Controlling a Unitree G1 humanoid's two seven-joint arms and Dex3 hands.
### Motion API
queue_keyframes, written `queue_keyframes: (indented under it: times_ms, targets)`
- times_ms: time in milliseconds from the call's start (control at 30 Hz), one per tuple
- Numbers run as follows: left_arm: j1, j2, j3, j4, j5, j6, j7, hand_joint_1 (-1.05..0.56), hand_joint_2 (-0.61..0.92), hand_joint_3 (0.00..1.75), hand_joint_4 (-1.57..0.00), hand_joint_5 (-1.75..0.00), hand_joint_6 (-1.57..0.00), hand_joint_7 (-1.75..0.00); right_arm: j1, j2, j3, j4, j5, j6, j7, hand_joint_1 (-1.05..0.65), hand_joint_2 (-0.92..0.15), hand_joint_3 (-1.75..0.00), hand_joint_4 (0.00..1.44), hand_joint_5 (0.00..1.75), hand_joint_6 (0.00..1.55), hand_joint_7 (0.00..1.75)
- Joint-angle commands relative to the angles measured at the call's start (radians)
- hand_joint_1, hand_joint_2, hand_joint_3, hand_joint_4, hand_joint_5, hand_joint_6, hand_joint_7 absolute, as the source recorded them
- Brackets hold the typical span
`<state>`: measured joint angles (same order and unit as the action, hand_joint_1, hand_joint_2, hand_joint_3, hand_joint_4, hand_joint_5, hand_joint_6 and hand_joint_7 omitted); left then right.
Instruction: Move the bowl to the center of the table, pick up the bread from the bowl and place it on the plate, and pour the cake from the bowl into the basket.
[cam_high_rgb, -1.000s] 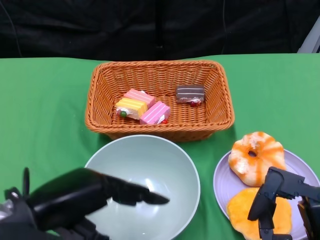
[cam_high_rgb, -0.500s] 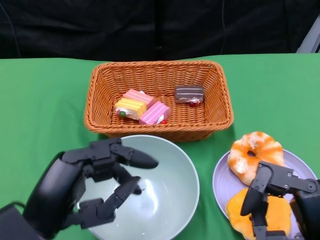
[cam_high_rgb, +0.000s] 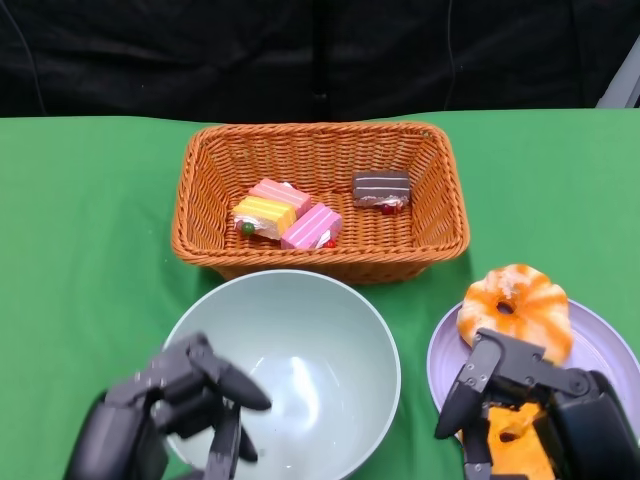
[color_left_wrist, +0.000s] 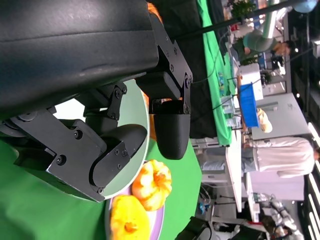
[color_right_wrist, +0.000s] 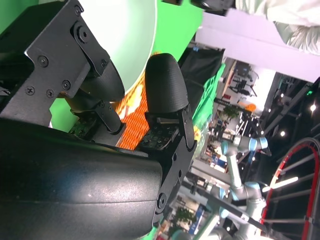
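Note:
The pale green bowl (cam_high_rgb: 310, 340) stands empty at the table's near middle. Behind it, the wicker basket (cam_high_rgb: 200, 190) holds a yellow cake (cam_high_rgb: 262, 214), two pink cakes (cam_high_rgb: 311, 226) and a chocolate cake (cam_high_rgb: 380, 187). To the right, the lilac plate (cam_high_rgb: 600, 335) carries a striped orange bread (cam_high_rgb: 515, 305) and a second bread (cam_high_rgb: 515, 440), mostly hidden. My right hand (cam_high_rgb: 530, 410) hovers over that second bread, fingers apart, holding nothing. My left hand (cam_high_rgb: 170, 420) sits at the bowl's near left rim, fingers closing and empty. The left wrist view shows both breads (color_left_wrist: 152, 182) beyond the bowl (color_left_wrist: 137, 107).
Green cloth (cam_high_rgb: 80, 220) covers the table, with a black backdrop behind the far edge. Bare cloth lies left of the basket and bowl and at the far right (cam_high_rgb: 560, 180). The basket nearly touches the bowl's far rim.
My left hand has pulled back from over the bowl's inside toward the near left rim. My right hand has shifted left over the lower bread, covering more of it.

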<state>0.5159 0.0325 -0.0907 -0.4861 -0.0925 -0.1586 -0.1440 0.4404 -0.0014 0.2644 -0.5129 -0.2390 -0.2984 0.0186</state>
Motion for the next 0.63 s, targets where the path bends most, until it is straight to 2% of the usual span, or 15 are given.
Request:
queue_keyframes:
  times_ms: [33, 133, 300, 467, 633]
  targets:
    - [0.029, -0.011, -0.001, 0.073, -0.029, -0.115, -0.02, 0.04, 0.45, 1.47, -0.92, -1.74, -0.8, -1.62, 0.011, -0.02, -0.001, 0.02, 0.029, -0.052, -0.001, 0.13, -0.31, -1.72, 0.96, 1.75, 0.75, 1.64]
    - [0.027, -0.013, 0.001, 0.134, -0.043, -0.198, -0.036, 0.04, 0.46, 1.48, -0.93, -1.75, -0.79, -1.67, 0.005, -0.037, -0.003, 0.041, 0.063, -0.082, 0.019, 0.13, -0.29, -1.74, 0.96, 1.75, 0.76, 1.66]
    - [0.029, -0.008, 0.006, 0.166, -0.081, -0.244, -0.062, 0.09, 0.47, 1.53, -0.94, -1.75, -0.77, -1.69, 0.012, -0.065, -0.008, 0.064, 0.109, -0.109, 0.05, 0.12, -0.28, -1.75, 0.95, 1.75, 0.78, 1.67]
    - [0.017, 0.009, 0.005, 0.182, -0.054, -0.315, -0.08, 0.1, 0.41, 1.59, -0.93, -1.75, -0.78, -1.68, 0.02, -0.078, -0.016, 0.087, 0.115, -0.148, 0.056, 0.14, -0.28, -1.75, 0.94, 1.75, 0.79, 1.66]
    - [-0.014, 0.025, 0.008, 0.177, -0.052, -0.327, -0.089, 0.08, 0.36, 1.64, -0.94, -1.75, -0.81, -1.64, 0.014, -0.078, -0.016, 0.091, 0.115, -0.155, 0.055, 0.15, -0.28, -1.75, 0.94, 1.75, 0.79, 1.66]
